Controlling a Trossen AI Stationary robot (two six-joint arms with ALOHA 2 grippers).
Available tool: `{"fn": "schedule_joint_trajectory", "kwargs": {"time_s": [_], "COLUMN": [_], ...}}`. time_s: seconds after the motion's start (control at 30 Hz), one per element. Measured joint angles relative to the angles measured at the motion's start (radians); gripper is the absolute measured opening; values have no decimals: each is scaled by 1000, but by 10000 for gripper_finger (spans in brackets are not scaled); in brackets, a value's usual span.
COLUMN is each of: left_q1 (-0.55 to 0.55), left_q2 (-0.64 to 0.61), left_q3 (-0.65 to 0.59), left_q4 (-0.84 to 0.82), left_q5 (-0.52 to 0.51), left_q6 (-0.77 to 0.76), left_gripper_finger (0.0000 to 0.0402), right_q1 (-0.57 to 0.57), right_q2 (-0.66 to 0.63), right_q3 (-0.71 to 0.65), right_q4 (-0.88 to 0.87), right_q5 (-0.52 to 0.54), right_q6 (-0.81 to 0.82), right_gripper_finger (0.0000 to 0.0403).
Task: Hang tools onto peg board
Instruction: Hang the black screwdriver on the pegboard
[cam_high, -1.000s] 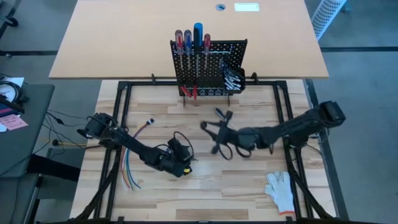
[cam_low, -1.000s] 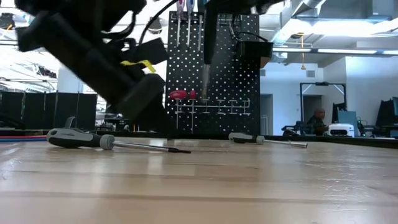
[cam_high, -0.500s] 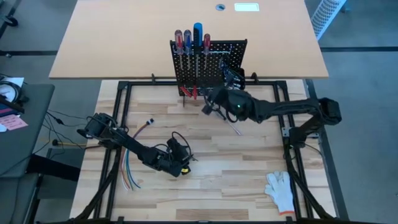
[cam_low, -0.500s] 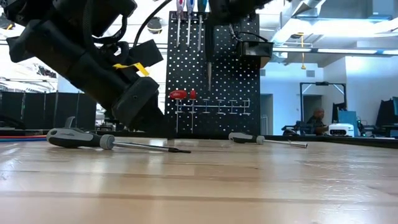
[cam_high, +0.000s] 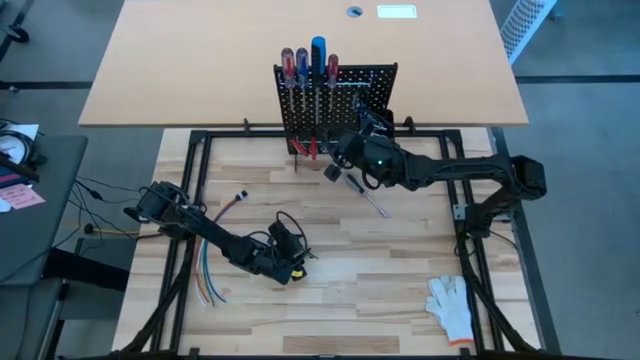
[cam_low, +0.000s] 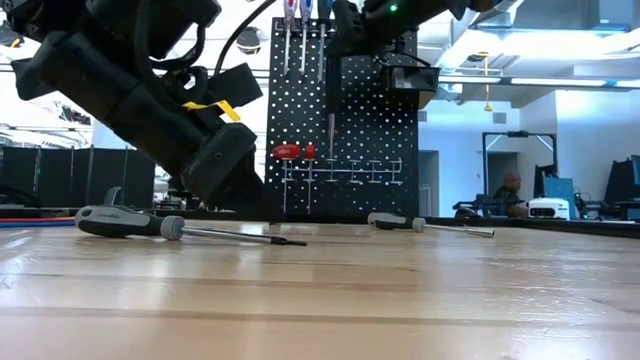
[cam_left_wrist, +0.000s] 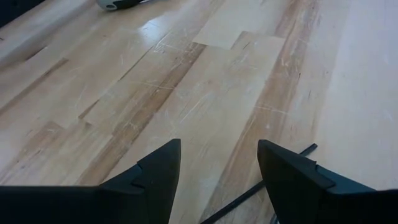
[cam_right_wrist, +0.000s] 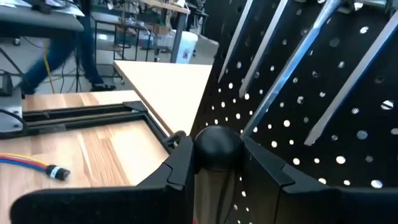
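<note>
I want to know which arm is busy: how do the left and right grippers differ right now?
The left gripper hangs low over the bare table, fingers open and empty; the right gripper is up at the peg board, shut on a black-handled screwdriver. Both have dark two-finger jaws.

Right gripper (cam_right_wrist: 211, 163) clamped, left gripper (cam_left_wrist: 217, 163) agape
</note>
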Motion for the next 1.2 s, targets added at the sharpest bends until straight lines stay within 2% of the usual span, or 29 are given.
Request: {"fn": "schedule_joint_trajectory", "kwargs": {"time_s": [0.53,1.2], "left_q1": [0,0], "left_q2": [0,0], "left_q3": [0,1], "left_q4": [7,7], "left_q5": [1,8], "left_q6": [0,0], "left_gripper_finger": [207,207], "right_q1": [-67,-90], "right_q2": [92,90], "right_q3": [3,2], "right_q4": [-7,-28], "right_q5": [-59,-59], "right_q6": [98,141], "right_gripper_finger": [96,120]}}
